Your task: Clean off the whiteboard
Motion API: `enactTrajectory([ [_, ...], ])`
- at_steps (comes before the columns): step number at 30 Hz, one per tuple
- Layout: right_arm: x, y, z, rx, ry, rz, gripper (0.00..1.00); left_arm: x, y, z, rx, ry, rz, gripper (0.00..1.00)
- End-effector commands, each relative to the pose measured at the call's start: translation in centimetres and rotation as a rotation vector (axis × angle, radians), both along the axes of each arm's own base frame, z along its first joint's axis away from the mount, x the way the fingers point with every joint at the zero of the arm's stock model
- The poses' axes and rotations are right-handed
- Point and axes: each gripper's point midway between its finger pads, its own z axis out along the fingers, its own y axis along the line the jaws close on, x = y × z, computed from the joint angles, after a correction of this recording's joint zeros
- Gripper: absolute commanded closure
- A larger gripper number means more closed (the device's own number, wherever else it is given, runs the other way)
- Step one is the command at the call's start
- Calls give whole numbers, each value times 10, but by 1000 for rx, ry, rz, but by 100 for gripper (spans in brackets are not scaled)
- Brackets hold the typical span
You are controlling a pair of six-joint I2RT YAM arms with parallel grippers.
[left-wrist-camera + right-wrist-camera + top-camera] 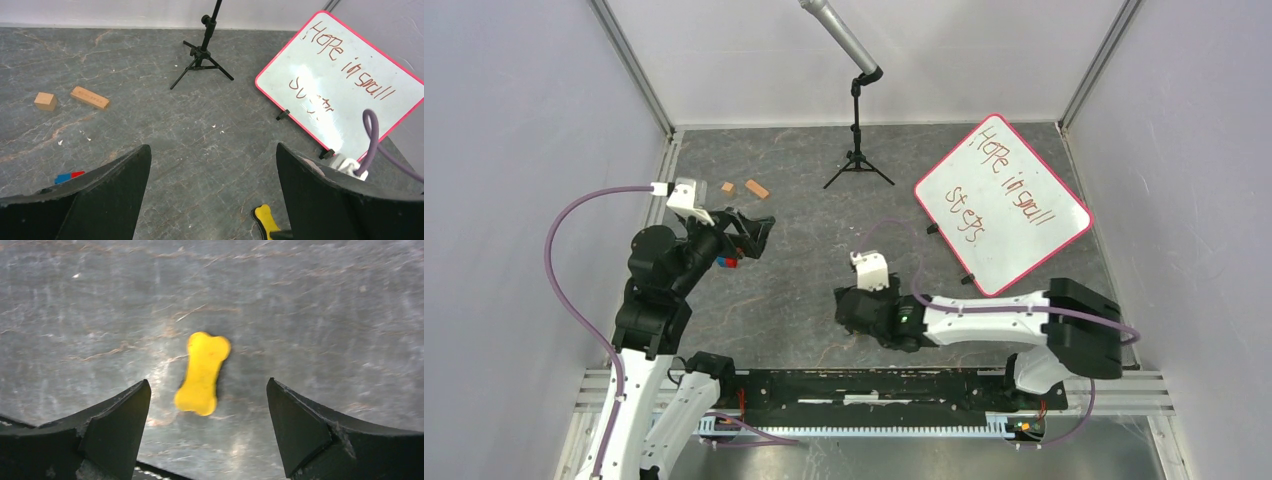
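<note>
The whiteboard (pixel 1004 205) lies tilted at the far right, white with a pink-red rim and red handwriting on it. It also shows in the left wrist view (pixel 345 85). A yellow bone-shaped piece (pixel 202 372) lies on the grey table, just ahead of and between the jaws of my right gripper (pixel 207 381), which is open and empty. That gripper (pixel 844 305) hovers mid-table, left of the board, and hides the piece from above. The piece's tip shows in the left wrist view (pixel 265 220). My left gripper (pixel 759 232) is open and empty at the left, off the table (pixel 212 147).
A black tripod stand (pixel 857 165) holding a grey microphone stands at the back centre. Two wooden blocks (pixel 757 189) lie at the back left. A small blue and red piece (pixel 69 176) lies by the left gripper. Grey walls enclose the table.
</note>
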Motion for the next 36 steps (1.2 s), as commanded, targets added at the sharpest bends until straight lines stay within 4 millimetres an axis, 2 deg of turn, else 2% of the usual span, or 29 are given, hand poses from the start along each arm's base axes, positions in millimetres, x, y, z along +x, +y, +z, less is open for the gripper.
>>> enactTrajectory([
  [1, -5, 12, 2, 8, -26, -162, 9, -1, -2, 3, 17, -32, -28, 0],
  [6, -3, 19, -7, -47, -67, -190, 12, -1, -4, 2, 14, -28, -34, 0],
  [13, -3, 24, -19, -58, -82, -181, 28, -2, -5, 3, 9, -30, -44, 0],
  [25, 3, 30, -26, -75, -118, -182, 42, 1, -6, -2, 9, -12, -45, 0],
  [29, 3, 32, -31, -78, -114, -169, 51, 2, -6, -3, 8, -8, -44, 0],
  [36, 5, 32, -33, -85, -126, -161, 54, 3, -8, -5, 8, 1, -52, 0],
])
